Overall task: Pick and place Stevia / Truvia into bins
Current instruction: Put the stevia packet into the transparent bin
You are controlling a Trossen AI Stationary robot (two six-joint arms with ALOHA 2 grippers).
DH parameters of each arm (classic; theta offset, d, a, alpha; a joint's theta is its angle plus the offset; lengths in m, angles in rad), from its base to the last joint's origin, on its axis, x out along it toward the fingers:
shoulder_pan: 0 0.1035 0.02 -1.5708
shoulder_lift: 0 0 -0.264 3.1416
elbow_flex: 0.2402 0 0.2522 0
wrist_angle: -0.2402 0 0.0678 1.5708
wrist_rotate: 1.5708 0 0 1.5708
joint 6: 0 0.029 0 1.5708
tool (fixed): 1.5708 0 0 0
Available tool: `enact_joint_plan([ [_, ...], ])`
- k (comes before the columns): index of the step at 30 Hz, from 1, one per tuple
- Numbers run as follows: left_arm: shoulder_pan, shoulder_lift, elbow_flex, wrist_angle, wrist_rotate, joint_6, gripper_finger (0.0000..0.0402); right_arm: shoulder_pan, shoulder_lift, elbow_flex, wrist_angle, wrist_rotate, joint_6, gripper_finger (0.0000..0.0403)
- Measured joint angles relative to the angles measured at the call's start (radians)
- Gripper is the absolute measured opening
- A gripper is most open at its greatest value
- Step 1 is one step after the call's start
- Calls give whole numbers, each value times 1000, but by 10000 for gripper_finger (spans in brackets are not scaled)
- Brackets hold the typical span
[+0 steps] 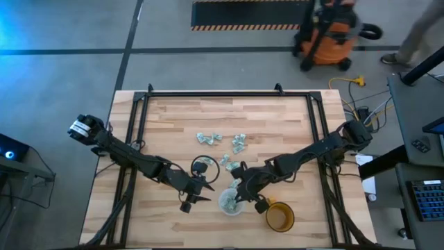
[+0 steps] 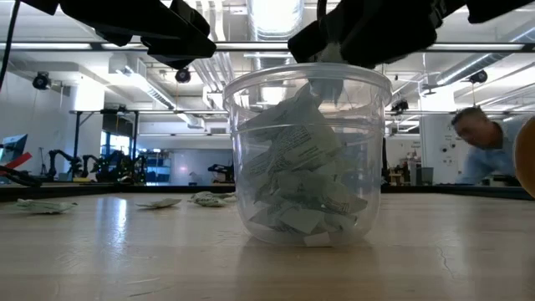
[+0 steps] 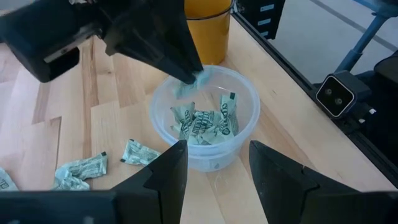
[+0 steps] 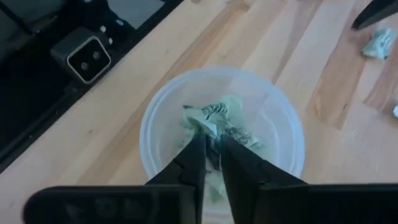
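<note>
One packet [image 3: 200, 79] pinched in right gripper [image 4: 211, 144], poised right over the cup [image 1: 231, 202] (already well stocked). Best released low, inside the rim. Left gripper [image 3: 214, 171] wide, empty, alongside. More packets [image 1: 220, 142] scattered on worktop [image 1: 173, 125].

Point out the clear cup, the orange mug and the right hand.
Clear cup [image 1: 223, 207], high view, on its rim.
Orange mug [image 1: 280, 217], high view, on its inside.
Right hand [image 4: 211, 138], right wrist view, between its fingertips.
</note>
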Motion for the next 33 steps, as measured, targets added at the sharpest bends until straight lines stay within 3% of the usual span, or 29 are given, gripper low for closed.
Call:
enact_joint_plan([
  [6,0,0,0,-4,0,0,156,-1,-4,1,-15,0,8,104],
  [12,-1,0,0,-143,-1,-83,156,1,-46,74,-195,3,13,135],
  [15,-1,0,0,-268,-27,-134,156,13,-57,98,-291,52,58,136],
  [22,14,26,0,-480,-292,-345,154,25,-83,77,-457,293,171,120],
  [33,134,71,-12,-514,-312,-622,119,21,-128,48,-530,396,277,90],
])
